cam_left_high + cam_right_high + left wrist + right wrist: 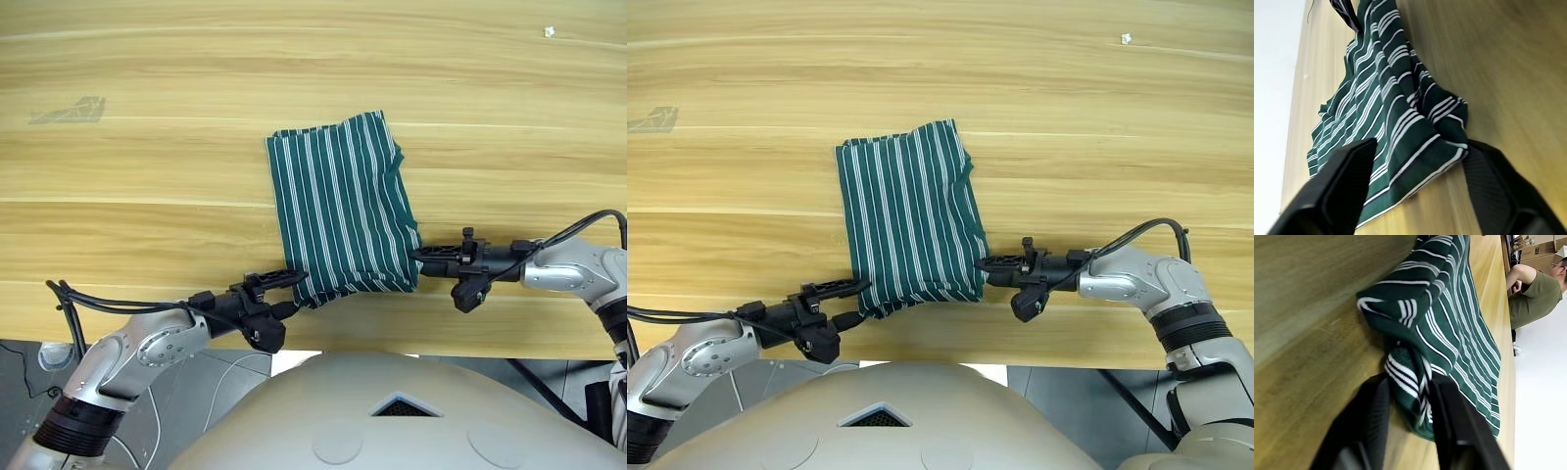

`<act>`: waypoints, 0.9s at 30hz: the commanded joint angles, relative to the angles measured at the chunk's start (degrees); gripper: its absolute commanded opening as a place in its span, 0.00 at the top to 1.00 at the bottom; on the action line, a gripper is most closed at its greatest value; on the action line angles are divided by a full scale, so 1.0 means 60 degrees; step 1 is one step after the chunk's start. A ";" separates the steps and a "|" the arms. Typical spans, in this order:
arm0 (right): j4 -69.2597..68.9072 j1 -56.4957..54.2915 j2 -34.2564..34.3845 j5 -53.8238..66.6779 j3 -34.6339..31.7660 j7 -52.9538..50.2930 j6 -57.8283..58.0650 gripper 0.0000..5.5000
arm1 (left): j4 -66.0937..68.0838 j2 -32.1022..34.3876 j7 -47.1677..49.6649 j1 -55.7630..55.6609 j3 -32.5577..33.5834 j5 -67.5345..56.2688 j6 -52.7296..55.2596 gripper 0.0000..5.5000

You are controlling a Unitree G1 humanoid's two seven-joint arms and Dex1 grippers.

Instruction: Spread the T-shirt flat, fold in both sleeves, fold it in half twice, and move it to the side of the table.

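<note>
The T-shirt point(341, 206) lay on the worktop point(147, 196) as a narrow folded rectangle near the front edge. Its long axis ran away from the robot, the far end leaning slightly to its left. A half-fold looked to be in hand. The right claw point(416, 257) was pinched tight on the near right corner. The left claw point(294, 292) straddled the near left corner, fingers spread and not yet gripping. It likely needed to close before both carried the near edge to the far edge.
</note>
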 commanded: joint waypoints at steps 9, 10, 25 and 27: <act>0.0401 -0.0124 0.0062 0.0599 0.0142 0.0568 0.0417 1.00 | 0.0468 0.0330 -0.0758 0.0218 -0.0423 -0.0177 0.0585 0.84; 0.0380 -0.0100 0.0037 0.0914 0.0185 0.0747 0.0568 1.00 | 0.0515 0.0348 -0.0780 0.0180 -0.0390 -0.0295 0.0597 0.87; -0.3418 0.1557 -0.1487 0.8020 0.0280 0.6370 0.6914 1.00 | -0.0842 0.0571 -0.2047 0.0423 0.0898 -0.4386 0.2635 0.99; -0.4056 0.1715 -0.1604 0.8640 0.0005 0.6737 0.7710 1.00 | -0.1813 0.0878 -0.2615 0.0700 0.1123 -0.5533 0.3504 0.99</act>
